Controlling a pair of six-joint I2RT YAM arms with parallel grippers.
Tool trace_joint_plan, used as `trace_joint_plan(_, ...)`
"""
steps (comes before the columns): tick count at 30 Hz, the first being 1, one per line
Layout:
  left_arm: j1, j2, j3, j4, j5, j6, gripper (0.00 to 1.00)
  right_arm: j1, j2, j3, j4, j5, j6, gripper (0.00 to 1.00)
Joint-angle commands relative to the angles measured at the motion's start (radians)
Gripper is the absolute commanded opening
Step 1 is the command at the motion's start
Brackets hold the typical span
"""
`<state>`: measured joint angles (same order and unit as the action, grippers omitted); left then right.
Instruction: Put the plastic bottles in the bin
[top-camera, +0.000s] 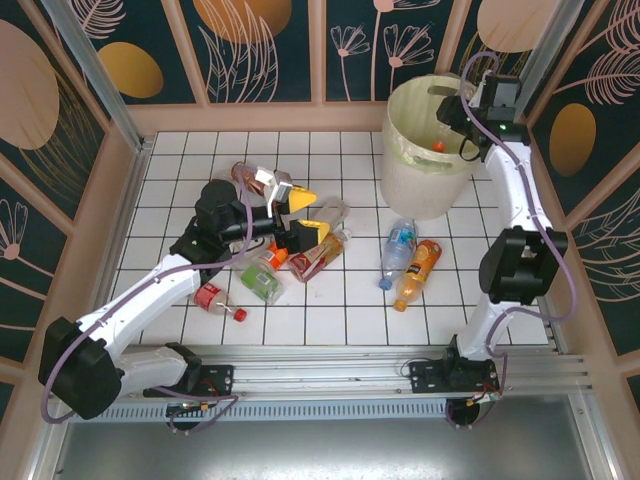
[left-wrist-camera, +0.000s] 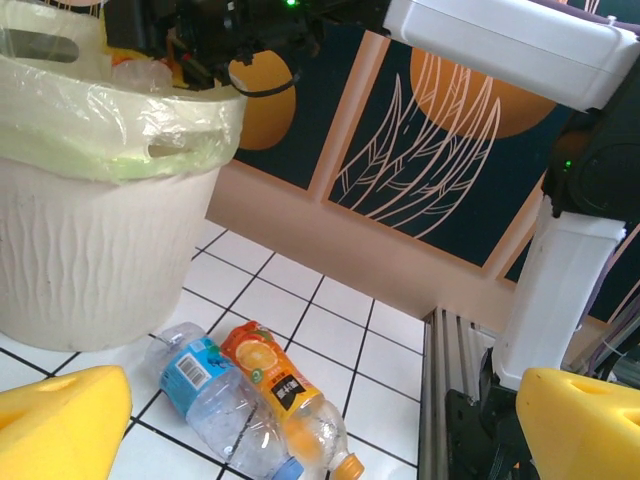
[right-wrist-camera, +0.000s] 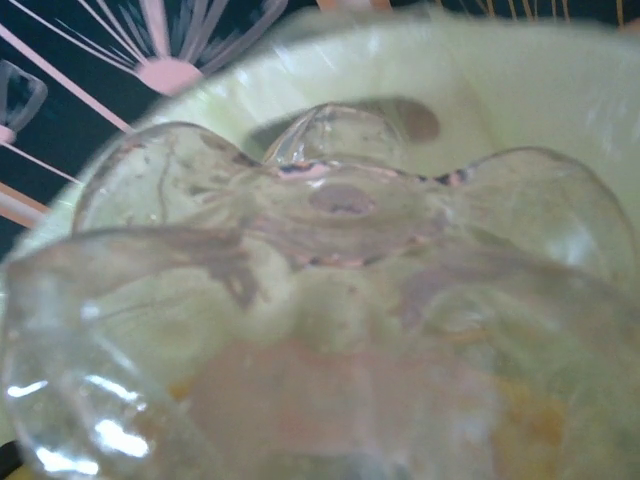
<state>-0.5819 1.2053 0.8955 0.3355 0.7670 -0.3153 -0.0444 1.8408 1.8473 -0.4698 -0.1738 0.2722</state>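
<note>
The right tool (top-camera: 461, 136) pinches a clear bottle (right-wrist-camera: 330, 300) above the mouth of the bin (top-camera: 400, 175), where an off-centre release could bounce it out onto the surface (top-camera: 340, 310), while the left tool (top-camera: 305, 215) hangs spread over bottles (top-camera: 316, 256) left of the bin.

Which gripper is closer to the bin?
Right. The right gripper hangs over the bin, holding a clear bottle; the left gripper sits open mid-table above the bottle pile, well left of the bin.

White gridded tabletop (top-camera: 330, 300) enclosed by dark floral wall panels (top-camera: 350, 60).
</note>
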Motion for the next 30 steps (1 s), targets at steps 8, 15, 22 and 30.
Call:
trace_joint_plan(8, -0.006, 0.005, 0.025, -0.006, -0.006, 0.025, 0.99, -0.003, 0.114, 0.162, -0.176, 0.06, -0.015, 0.59)
trace_joint_plan(15, -0.006, 0.005, 0.028, -0.013, -0.006, 0.028, 0.99, -0.003, 0.13, 0.215, -0.2, 0.059, -0.016, 0.69)
trace_joint_plan(22, -0.006, 0.002, 0.028, -0.011, -0.003, 0.027, 0.98, -0.003, 0.14, 0.287, -0.235, 0.063, -0.011, 0.78)
trace_joint_plan(30, -0.006, -0.008, 0.034, -0.023, -0.008, 0.035, 0.99, 0.007, 0.078, 0.292, -0.189, 0.043, -0.035, 0.79)
